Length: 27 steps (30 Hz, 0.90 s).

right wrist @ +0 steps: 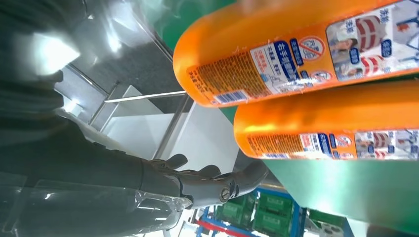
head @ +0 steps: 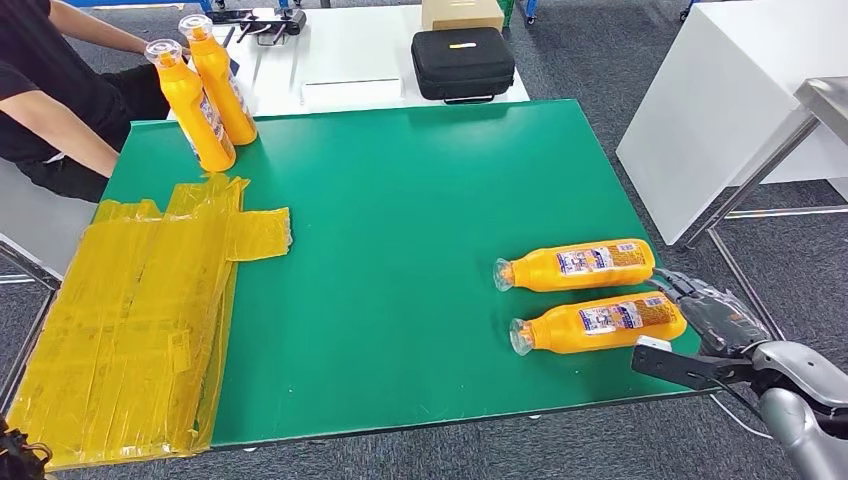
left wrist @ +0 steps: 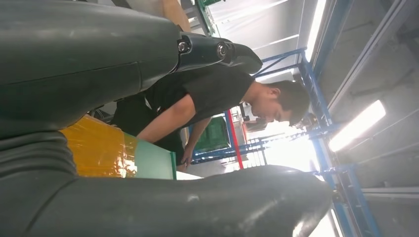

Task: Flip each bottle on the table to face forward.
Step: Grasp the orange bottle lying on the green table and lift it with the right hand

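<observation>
Two orange bottles lie on their sides at the right of the green table (head: 400, 200), caps pointing left: the far bottle (head: 578, 266) and the near bottle (head: 600, 322). My right hand (head: 712, 322) is just off the table's right edge, by the near bottle's base, with its fingers (right wrist: 197, 185) spread and nothing in them. The right wrist view shows both bottle bases (right wrist: 296, 49) (right wrist: 336, 123) close by, labels showing. Two more orange bottles (head: 195, 110) (head: 222, 85) stand upright at the far left corner. My left hand (left wrist: 148, 123) holds nothing, its thumb (left wrist: 197, 202) and fingers (left wrist: 220, 49) apart.
A person (head: 50, 90) in black sits at the far left by the upright bottles. Yellow film sheets (head: 140, 310) cover the table's left part. A black case (head: 462, 62) and a cardboard box (head: 462, 12) sit on a white table behind. Another white table (head: 720, 100) stands at the right.
</observation>
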Available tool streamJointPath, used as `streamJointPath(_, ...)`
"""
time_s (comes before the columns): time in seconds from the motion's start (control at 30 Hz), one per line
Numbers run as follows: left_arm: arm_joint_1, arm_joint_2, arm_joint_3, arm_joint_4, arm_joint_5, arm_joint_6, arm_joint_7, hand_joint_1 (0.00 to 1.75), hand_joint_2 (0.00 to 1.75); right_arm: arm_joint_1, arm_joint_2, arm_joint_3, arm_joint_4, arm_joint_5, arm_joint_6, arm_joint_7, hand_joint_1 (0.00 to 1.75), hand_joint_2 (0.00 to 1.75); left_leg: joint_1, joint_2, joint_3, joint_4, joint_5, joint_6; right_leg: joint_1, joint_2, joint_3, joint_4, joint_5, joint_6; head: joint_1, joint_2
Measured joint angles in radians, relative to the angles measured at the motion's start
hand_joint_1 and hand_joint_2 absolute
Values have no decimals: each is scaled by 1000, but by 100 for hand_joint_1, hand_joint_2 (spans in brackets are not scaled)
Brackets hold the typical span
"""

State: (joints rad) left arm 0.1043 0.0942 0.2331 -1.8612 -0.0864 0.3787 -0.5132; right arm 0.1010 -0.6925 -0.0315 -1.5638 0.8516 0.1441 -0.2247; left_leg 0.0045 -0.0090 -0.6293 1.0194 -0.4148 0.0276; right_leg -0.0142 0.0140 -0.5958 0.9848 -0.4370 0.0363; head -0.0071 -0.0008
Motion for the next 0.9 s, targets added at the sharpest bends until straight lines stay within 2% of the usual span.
streamJointPath(0.37, -2, 3, -1, 6, 5, 0, -3, 0, 0, -18, 0, 29, 52, 15, -3, 6, 0, 175, 0, 0, 0, 0, 0, 0, 0, 0, 0, 0, 0, 0, 0, 0)
streamJointPath(0.6, -10, 22, -6, 23, 25, -5, -9, 0, 0, -83, 15, 64, 153, 38, -8, 7, 0, 175, 0, 0, 1, 0, 1, 0, 0, -1, 0, 0, 0, 0, 0, 0)
streamJointPath(0.9, -29, 25, -35, 47, 13, 3, -8, 0, 0, -44, 43, 85, 189, 54, -43, 25, 0, 175, 0, -1, 0, 0, 0, 0, 0, -1, 1, 0, 0, 0, 0, 0)
